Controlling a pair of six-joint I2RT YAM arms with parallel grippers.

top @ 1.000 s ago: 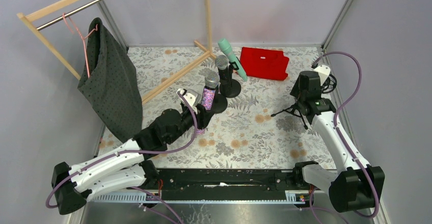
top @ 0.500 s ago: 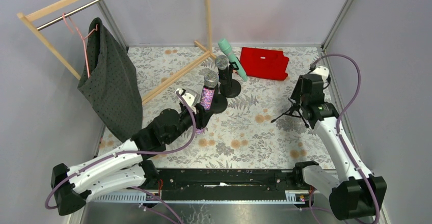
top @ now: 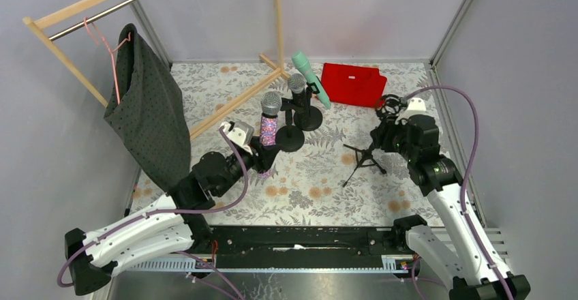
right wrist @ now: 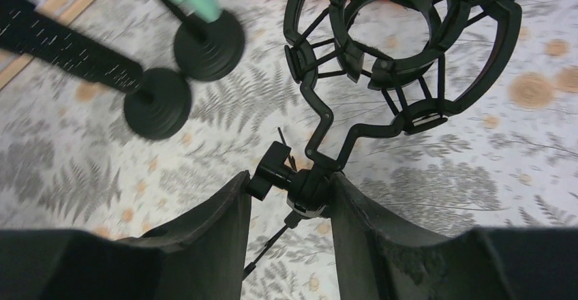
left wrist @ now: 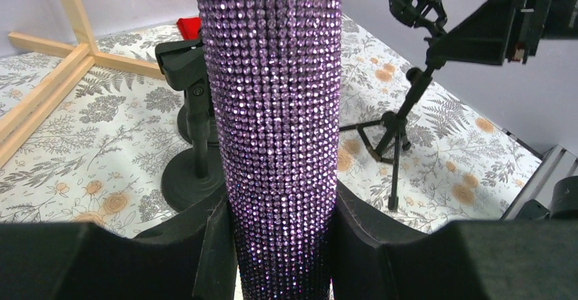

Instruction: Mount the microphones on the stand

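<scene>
My left gripper (top: 264, 155) is shut on the lower body of the glittery purple microphone (top: 268, 128), which it holds upright just left of a round-base stand (top: 290, 139). The microphone fills the left wrist view (left wrist: 272, 109) between my gripper's jaws (left wrist: 279, 211). The black microphone (top: 297, 84) and the mint-green microphone (top: 311, 79) sit at the farther round-base stand (top: 309, 118). My right gripper (top: 386, 136) is shut on the neck of a tilted tripod stand (top: 362, 160) with a ring-shaped shock mount (right wrist: 402, 41), gripped at its joint (right wrist: 308, 191).
A red bag (top: 353, 84) lies at the back right. A wooden clothes rack (top: 235, 102) with a dark garment (top: 146, 109) on a pink hanger stands at the left. The nearer stand's clip (left wrist: 183, 61) is empty. Grey walls enclose the floral table.
My right gripper has moved left towards the table's middle, carrying and tilting the tripod stand. My left gripper has shifted slightly left with the purple microphone.
</scene>
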